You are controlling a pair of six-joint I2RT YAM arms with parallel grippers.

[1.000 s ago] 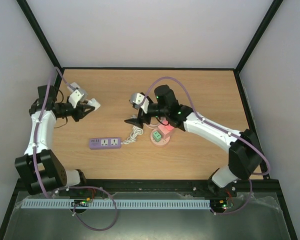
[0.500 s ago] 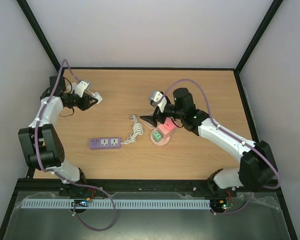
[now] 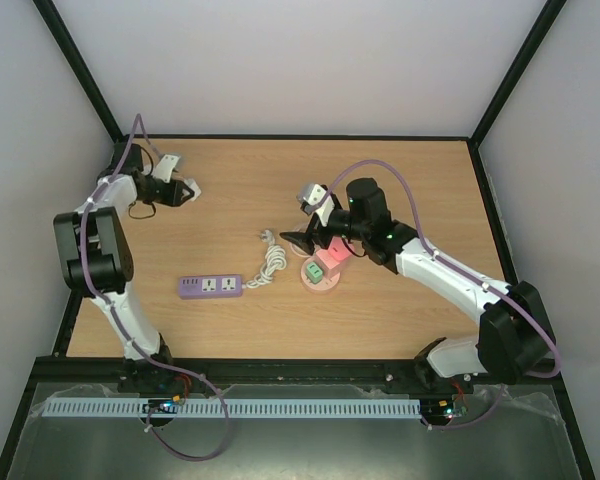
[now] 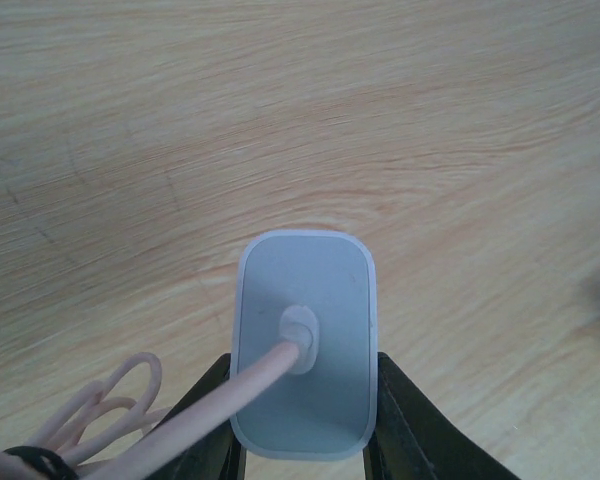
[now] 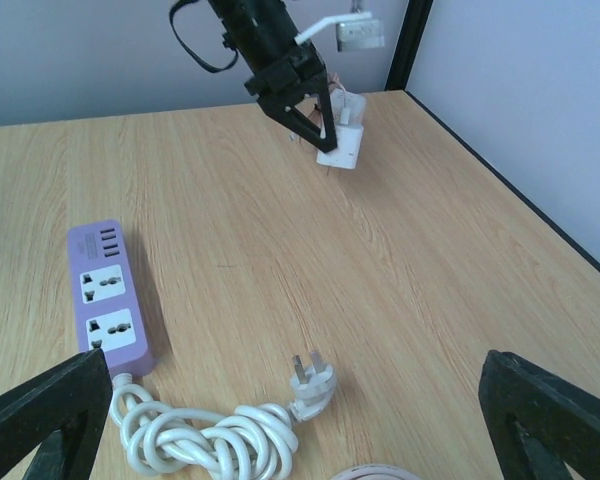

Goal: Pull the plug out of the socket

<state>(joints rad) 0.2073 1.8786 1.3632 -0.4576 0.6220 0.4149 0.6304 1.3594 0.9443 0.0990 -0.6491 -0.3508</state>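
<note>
Between clamping left jaws, plug [image 4: 308, 290], right jaws spread wide near socket [image 3: 325, 278].

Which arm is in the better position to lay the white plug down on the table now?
Left. The left fingers are shut on the white plug, its pink cable trailing, over the far left of the table. The right fingers stand open and empty near the pink socket.
</note>
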